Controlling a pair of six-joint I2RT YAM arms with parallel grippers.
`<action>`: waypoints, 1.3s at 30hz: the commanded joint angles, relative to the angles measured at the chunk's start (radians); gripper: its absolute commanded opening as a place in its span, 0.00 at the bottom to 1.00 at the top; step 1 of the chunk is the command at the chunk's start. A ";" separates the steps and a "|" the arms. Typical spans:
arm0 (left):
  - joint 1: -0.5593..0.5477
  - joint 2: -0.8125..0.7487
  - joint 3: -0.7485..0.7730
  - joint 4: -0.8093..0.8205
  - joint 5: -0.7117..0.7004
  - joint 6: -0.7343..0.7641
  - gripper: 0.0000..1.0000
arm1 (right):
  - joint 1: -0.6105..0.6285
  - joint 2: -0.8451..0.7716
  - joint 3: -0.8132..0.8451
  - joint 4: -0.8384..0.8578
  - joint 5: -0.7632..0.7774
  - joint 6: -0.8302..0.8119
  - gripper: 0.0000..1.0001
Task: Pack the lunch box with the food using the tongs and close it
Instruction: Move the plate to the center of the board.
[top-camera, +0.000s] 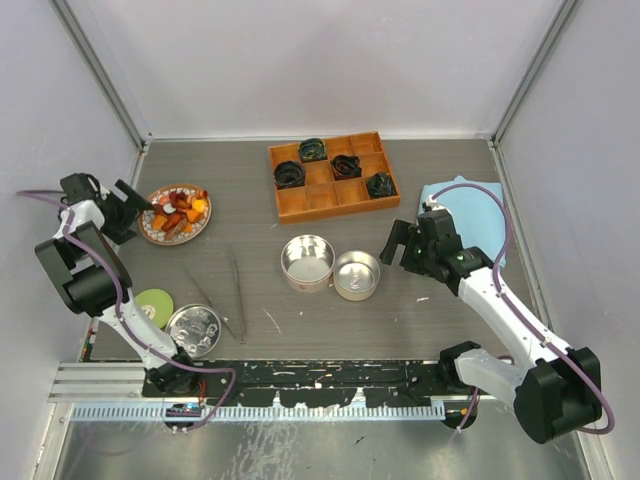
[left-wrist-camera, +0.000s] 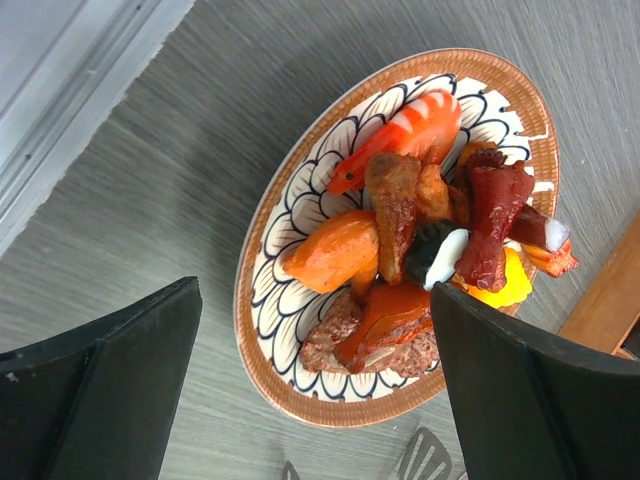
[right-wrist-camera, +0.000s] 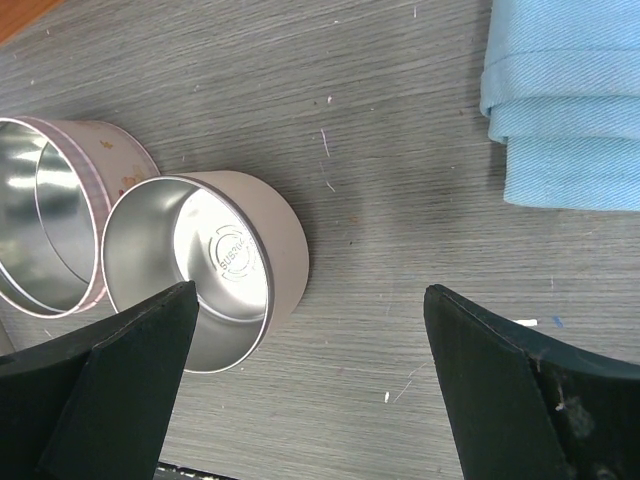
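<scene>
Top external view: the long slender silver-grey metal tongs (top-camera: 238, 295) lie on the grey wood-grain table (top-camera: 450, 170), long axis 12-to-6 o'clock, joined end toward 6, thin arms faint against the grain. At their 10 o'clock, glossy orange, red and yellow food chunks (left-wrist-camera: 400, 230) heap on a round brown-rimmed patterned plate (left-wrist-camera: 290, 210); my left gripper (top-camera: 135, 213) is spread and empty at its 9 o'clock, black fingers (left-wrist-camera: 100, 390) cutting off part of its rim. My right gripper (top-camera: 392, 250) hangs released beside two round shiny metal tins (top-camera: 357, 275).
</scene>
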 joint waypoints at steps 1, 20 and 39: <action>-0.015 0.028 0.000 0.094 0.084 0.020 0.98 | -0.004 0.010 0.030 0.041 -0.014 -0.024 1.00; -0.170 0.122 0.159 0.081 0.266 0.097 0.98 | -0.004 0.002 0.019 0.032 -0.030 -0.040 1.00; -0.298 0.068 0.140 -0.040 0.143 0.095 0.98 | -0.004 -0.005 0.040 0.007 -0.025 -0.052 1.00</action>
